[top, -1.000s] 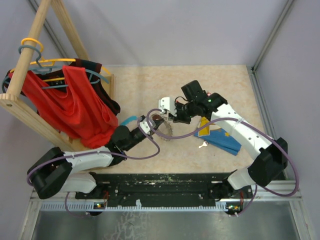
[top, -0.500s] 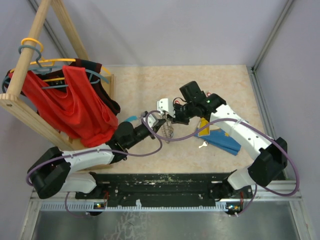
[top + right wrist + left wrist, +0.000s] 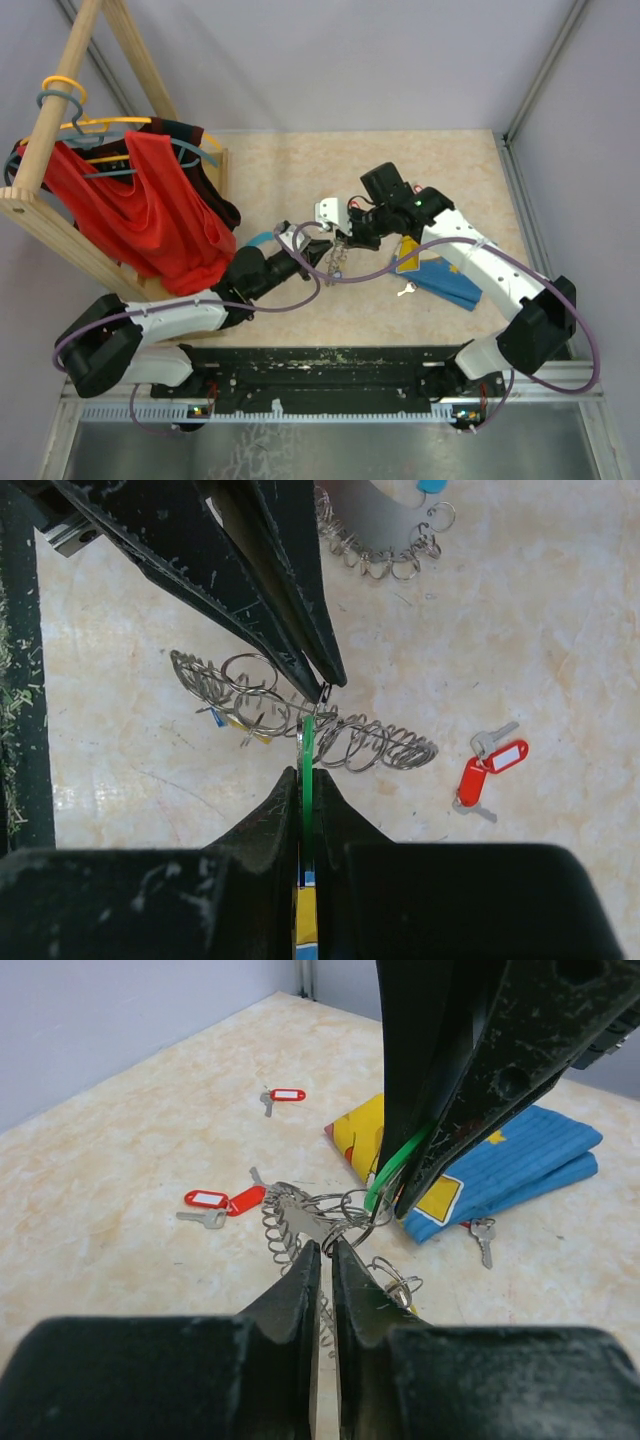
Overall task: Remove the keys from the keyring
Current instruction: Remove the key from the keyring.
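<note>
Left gripper (image 3: pixel 325 1252) is well above the table, jaws all but together with only a sliver of light between them, tips nipping a silver loop of the keyring (image 3: pixel 285 1222); right gripper (image 3: pixel 307 780) meets it nose to nose, clamped tight on a green tag (image 3: pixel 308 744) that hangs off the same cluster of loops; the ring runs edge-on between the two sets of tips, its fringe of loops trailing to either side. Outward now: a pair of red-tagged keys (image 3: pixel 222 1201) lies loose just beyond the ring on the right gripper's side; another red-tagged key (image 3: pixel 283 1095) sits well apart, farther up the table (image 3: pixel 450 170); a bare silver key (image 3: pixel 483 1237) rests against the edge of a folded blue and yellow cloth (image 3: pixel 540 1155), near the right arm. Room to move: open tabletop toward the far wall; the wooden clothes rack (image 3: pixel 60 120) with its red garment (image 3: pixel 150 215) crowds the left arm's flank; the right wall's frame stands well clear.
</note>
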Action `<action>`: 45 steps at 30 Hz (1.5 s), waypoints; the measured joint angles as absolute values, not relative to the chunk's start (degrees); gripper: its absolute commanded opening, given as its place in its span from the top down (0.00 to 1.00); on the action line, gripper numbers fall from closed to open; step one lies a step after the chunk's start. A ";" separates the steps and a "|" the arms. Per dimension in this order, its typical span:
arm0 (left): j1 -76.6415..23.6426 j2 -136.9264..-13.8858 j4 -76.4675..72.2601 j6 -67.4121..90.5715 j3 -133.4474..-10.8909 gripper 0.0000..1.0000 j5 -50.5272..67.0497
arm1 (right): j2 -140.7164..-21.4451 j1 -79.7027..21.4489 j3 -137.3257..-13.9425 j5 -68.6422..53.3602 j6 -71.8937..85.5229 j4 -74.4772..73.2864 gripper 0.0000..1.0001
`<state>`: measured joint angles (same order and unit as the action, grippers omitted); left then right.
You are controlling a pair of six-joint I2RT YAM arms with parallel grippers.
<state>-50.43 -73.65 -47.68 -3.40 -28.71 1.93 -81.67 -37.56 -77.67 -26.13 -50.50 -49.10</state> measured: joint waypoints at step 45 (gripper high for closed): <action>-36.53 -87.22 -86.50 18.06 -20.56 0.61 36.64 | -80.84 -34.24 -79.68 -37.63 -54.50 -54.96 1.00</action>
<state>-36.53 -87.22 -86.50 18.06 -20.56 36.64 -80.84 -34.24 -79.68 -37.63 -54.50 -54.96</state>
